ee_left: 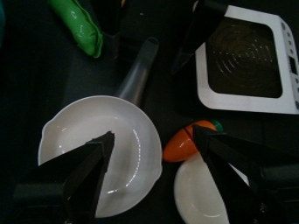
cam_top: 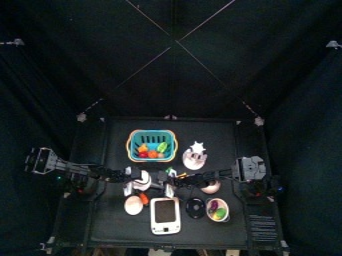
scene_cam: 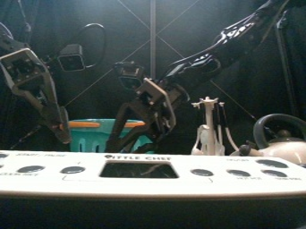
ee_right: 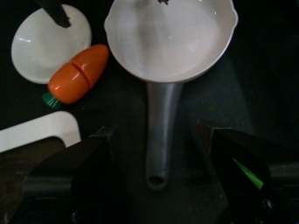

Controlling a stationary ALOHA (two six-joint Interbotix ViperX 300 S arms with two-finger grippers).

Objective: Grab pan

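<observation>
Your right gripper (ee_right: 152, 144) hangs with jaws wide over the gray handle of the white pan (ee_right: 170, 39), near the counter's middle. Lower straight, keep the handle centred, then close. The left gripper (ee_left: 152, 166) also stands wide.

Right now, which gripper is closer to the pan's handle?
Right. The right gripper straddles the pan's handle, open. The left gripper hangs over the pan's bowl.
</observation>
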